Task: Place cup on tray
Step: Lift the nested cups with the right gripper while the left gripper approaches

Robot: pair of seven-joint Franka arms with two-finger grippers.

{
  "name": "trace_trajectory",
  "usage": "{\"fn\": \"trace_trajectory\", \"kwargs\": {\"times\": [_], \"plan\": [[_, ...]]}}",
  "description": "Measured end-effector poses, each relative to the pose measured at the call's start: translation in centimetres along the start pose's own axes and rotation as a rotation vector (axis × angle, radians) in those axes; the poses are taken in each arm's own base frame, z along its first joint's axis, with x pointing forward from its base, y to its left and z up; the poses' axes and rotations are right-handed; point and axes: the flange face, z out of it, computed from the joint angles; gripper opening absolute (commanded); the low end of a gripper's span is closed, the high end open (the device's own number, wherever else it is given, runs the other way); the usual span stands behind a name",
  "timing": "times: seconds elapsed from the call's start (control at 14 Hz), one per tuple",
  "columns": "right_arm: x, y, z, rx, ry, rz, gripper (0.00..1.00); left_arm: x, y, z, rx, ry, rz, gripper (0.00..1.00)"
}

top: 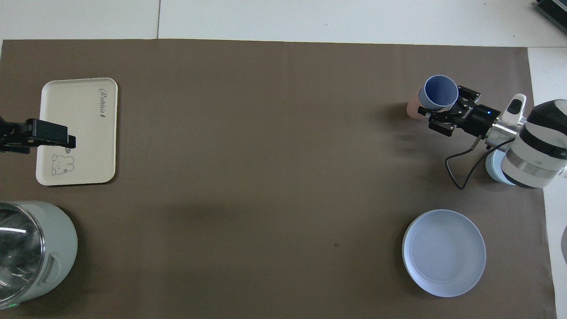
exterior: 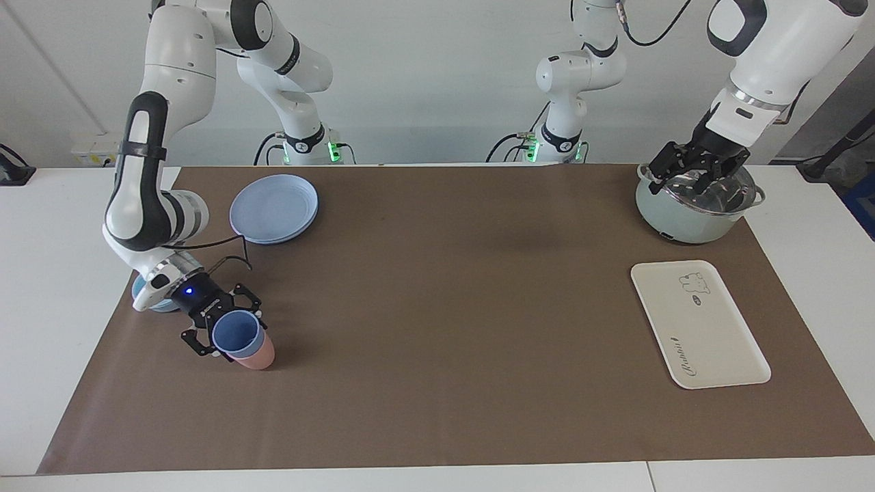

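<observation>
Your right gripper (exterior: 229, 333) fingers already clasp the cup (exterior: 236, 334) at its rim; it's light, slick plastic, so grip gently

Right tool (exterior: 220, 326) low, tilted, fingers clamped; left tool (exterior: 697, 169) raised, waiting.
</observation>
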Motion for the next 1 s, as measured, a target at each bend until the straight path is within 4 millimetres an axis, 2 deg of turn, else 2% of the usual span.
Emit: {"fn": "trace_trajectory", "kwargs": {"times": [0.14,0.29,0.43,0.5,0.71,0.86,1.0], "plan": [[0.8,0.1,0.0,-0.003,0.004,-0.012,0.0,0.3,0.5,0.0,-0.066,0.014,-0.044,0.97],[2.9,-0.1,-0.4,-0.011,-0.036,-0.033,0.0,0.8,1.2,0.5,-0.123,0.017,-0.087,0.97],[6.6,-1.3,-1.2,-0.004,-0.115,-0.035,0.0,2.0,2.4,1.4,-0.18,0.018,-0.141,0.97],[9.0,-2.3,-1.7,0.002,-0.161,-0.041,0.0,2.8,3.7,2.0,-0.204,0.014,-0.17,0.97],[15.1,-5.8,-2.9,0.008,-0.296,-0.087,0.0,6.0,10.5,4.5,-0.267,0.009,-0.283,0.94],[18.4,-8.9,-2.5,0.012,-0.373,-0.13,0.0,7.8,15.8,6.1,-0.344,0.018,-0.36,0.91],[21.3,-12.7,-1.3,0.008,-0.468,-0.173,0.0,8.5,20.9,8.1,-0.427,0.039,-0.423,0.85]]}}
